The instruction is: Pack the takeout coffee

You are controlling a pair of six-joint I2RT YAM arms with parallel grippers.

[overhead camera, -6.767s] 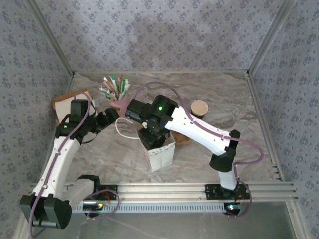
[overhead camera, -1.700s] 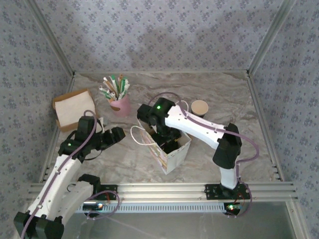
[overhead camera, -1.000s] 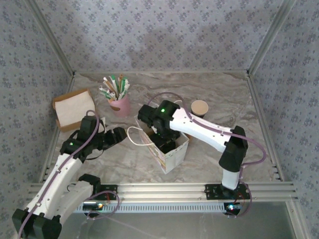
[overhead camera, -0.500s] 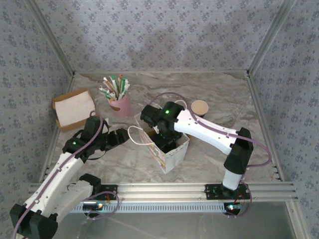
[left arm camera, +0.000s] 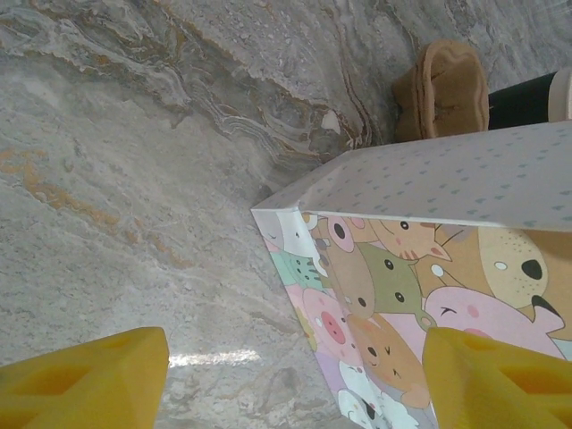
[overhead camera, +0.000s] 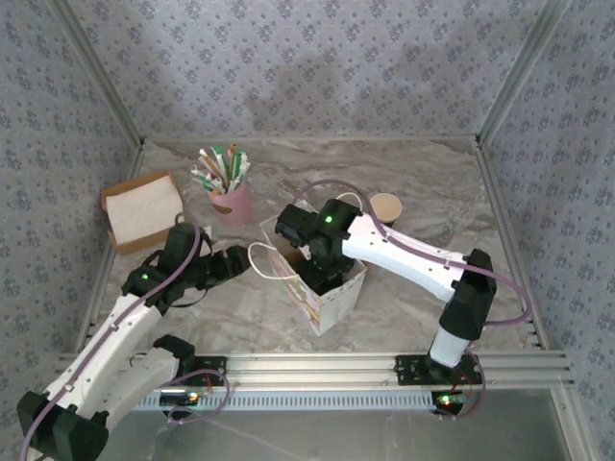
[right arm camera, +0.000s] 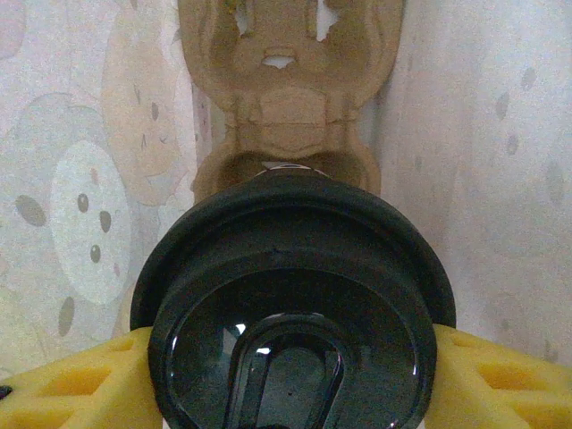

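While right jaws clasp it, takeout coffee (right arm camera: 290,295) stands upright.

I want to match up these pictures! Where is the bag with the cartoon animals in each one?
Top external: the animal bag stands mid-table, under the right arm.
Left wrist: right half, animal print facing us.
Right wrist: its pale inside walls flank the lidded coffee cup.
Shared landmark: the dark paper cup behind the bag, top and left wrist.
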